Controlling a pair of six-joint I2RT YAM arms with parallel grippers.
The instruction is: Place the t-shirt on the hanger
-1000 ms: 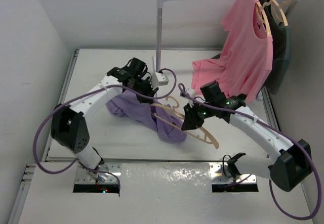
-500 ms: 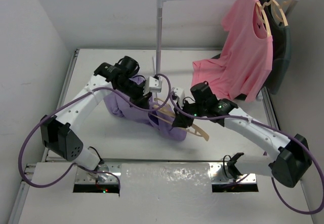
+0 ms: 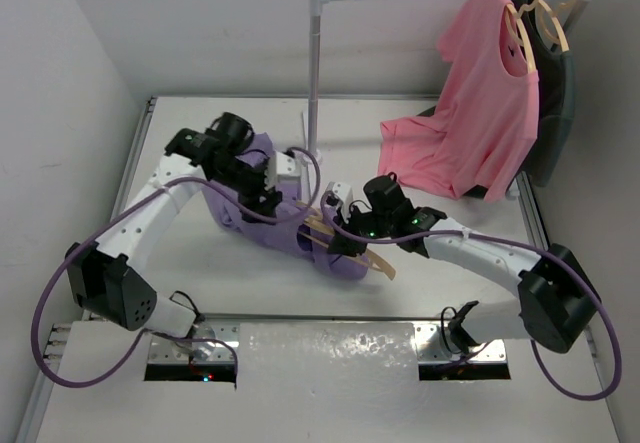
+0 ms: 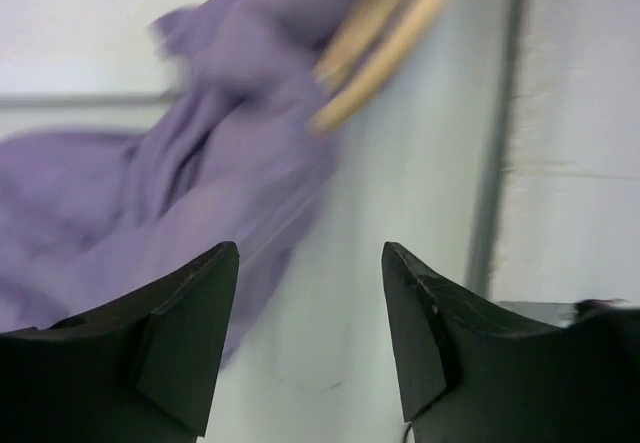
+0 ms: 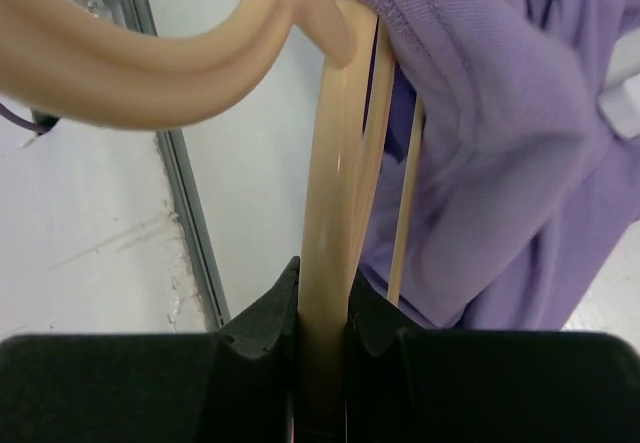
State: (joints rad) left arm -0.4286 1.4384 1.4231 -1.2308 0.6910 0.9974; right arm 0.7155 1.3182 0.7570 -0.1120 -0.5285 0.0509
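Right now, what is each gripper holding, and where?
Right gripper is shut on the hanger, clamping one shoulder bar. Left gripper is open, holding nothing.

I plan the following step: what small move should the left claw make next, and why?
Probably advance the left claw onto the t-shirt and close it: it is open and empty, while the right claw grips the hanger.

From above and behind we look down on the whole table [image 3: 370, 113], its near edge at 6 o'clock. Our left wrist view sits close to the t-shirt [image 4: 150, 193] at 10 o'clock and the hanger [image 4: 385, 33] at 12. The right wrist view, closer still, shares both.
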